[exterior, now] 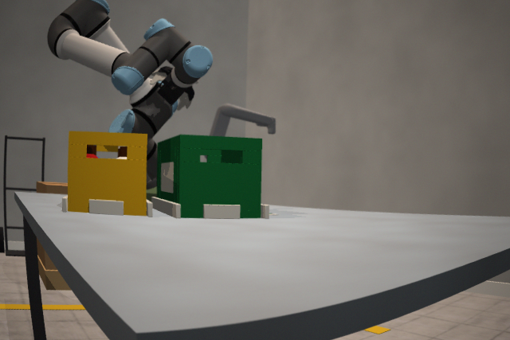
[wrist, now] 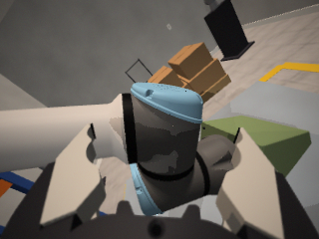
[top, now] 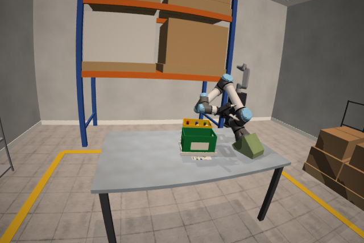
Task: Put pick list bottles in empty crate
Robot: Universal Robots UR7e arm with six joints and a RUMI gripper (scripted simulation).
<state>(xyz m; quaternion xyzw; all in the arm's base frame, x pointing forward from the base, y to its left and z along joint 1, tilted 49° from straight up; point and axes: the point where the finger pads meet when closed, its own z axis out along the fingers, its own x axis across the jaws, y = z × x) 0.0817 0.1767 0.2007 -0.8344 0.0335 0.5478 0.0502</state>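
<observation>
The yellow crate (top: 191, 126) (exterior: 107, 181) stands behind the green crate and holds bottles; a red cap (top: 187, 122), a blue cap (top: 196, 123) and a green cap (top: 205, 123) show above its front rim. The rest of its inside is hidden. The green crate (top: 208, 145) (exterior: 220, 184) stands nearer; its floor is hidden. The pick list (top: 201, 157) lies in front of the green crate, with small green and blue marks, too small to read. My gripper (top: 235, 111) (wrist: 163, 126) is open and empty, raised to the right of the crates, facing the robot's own arm.
Pale low strips (top: 198, 153) (exterior: 221, 211) edge the crates' bases on the grey table (top: 141, 160) (exterior: 308, 266). An olive-green angular block (top: 252, 145) (wrist: 259, 136) stands at the table's right, near the arm's base. My own arm (wrist: 164, 144) fills the middle of the wrist view.
</observation>
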